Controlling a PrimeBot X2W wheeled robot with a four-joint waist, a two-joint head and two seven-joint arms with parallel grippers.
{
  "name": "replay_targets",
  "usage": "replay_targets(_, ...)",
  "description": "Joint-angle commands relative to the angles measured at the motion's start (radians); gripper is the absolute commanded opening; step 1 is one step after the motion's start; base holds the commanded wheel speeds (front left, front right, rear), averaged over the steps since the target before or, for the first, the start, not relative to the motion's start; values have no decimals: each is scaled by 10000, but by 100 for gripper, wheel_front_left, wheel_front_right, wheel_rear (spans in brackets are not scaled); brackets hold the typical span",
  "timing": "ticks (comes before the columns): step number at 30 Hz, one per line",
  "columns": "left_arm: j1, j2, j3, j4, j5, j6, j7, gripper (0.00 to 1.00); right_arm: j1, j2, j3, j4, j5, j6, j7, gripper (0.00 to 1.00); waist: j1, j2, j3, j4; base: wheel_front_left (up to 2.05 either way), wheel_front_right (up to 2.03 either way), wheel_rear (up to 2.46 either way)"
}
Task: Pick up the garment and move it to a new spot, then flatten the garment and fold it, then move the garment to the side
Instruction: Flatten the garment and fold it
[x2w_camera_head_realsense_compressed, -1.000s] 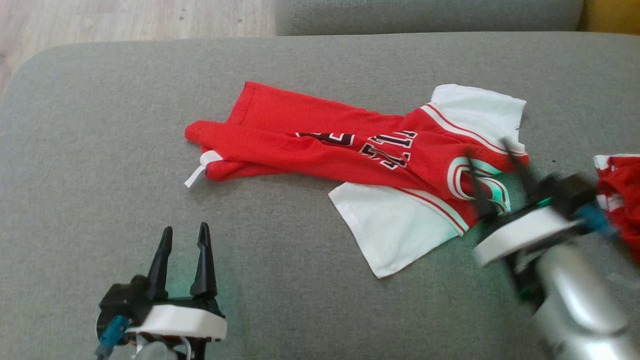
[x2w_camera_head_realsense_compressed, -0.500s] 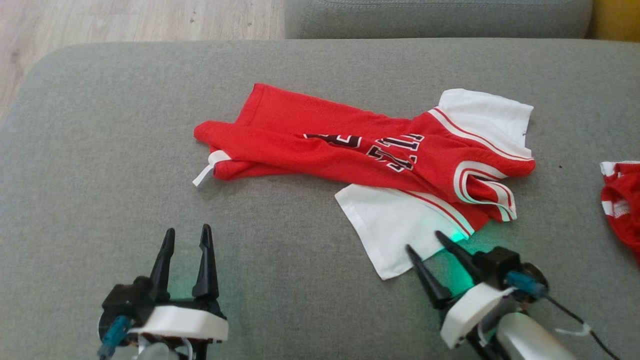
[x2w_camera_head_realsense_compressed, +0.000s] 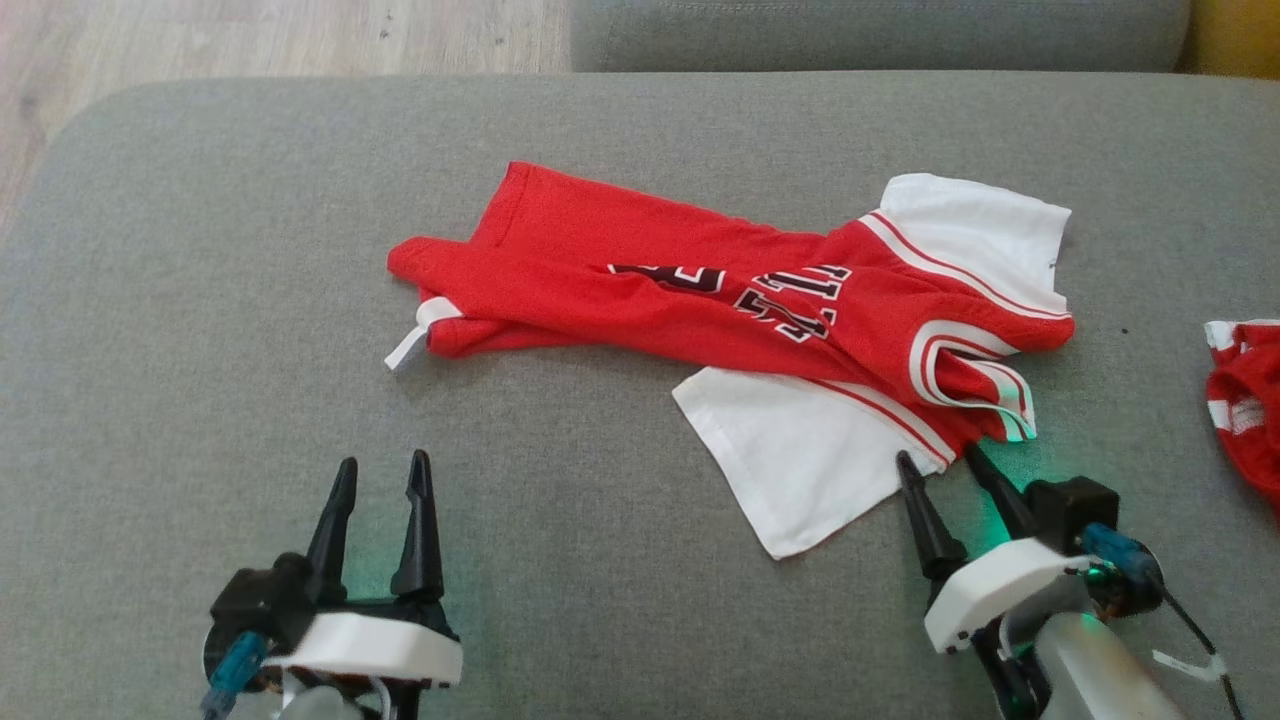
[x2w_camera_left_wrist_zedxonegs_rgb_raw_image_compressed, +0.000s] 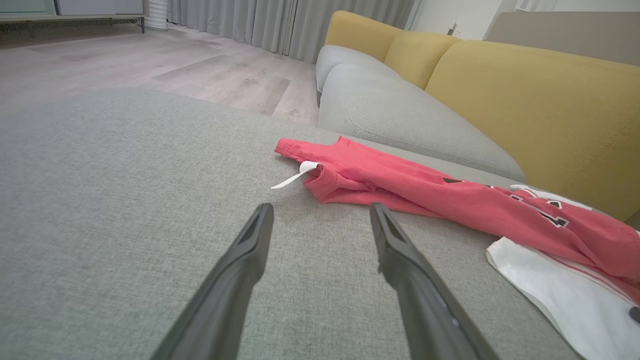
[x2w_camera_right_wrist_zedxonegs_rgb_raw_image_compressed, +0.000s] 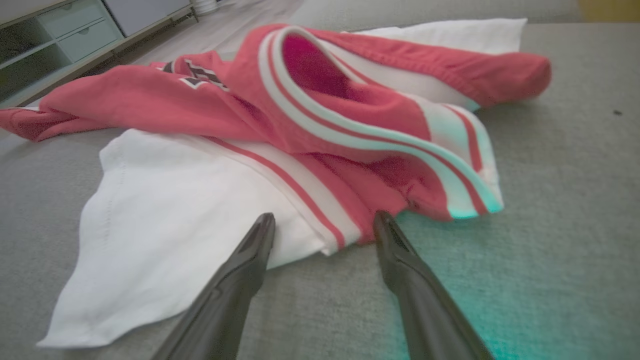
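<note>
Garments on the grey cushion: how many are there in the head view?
2. The red and white jersey lies in the middle; a second red garment lies at the right edge, partly cut off by the frame.

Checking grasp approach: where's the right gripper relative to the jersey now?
Lower right of the head view: the right gripper, open, points its fingers at the near edge of the jersey, where the white sleeve meets the striped collar.
</note>
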Motion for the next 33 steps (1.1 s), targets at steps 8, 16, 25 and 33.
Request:
replay_targets(8,-255,35,216,-340,38,-54,-53,100,-531,514,-701,357,-153,-7,-62,98,0,0,238,78,0,0,0)
replay_targets(16,-395,35,116,-296,-15,-65,-53,100,-1122,-65,-1389,1022,-551,-7,-62,0,0,0,506,332,0,0,0)
replay_targets(25,-305,35,222,-208,-55,-50,-53,100,-992,-1268,-2262,1393,-816,-7,-62,0,0,0,300,535,0,0,0)
replay_targets(33,-417,35,179,-114,-90,-61,-53,100,-803,-838,-1622,1,-629,-7,-62,100,0,0,204,117,0,0,0)
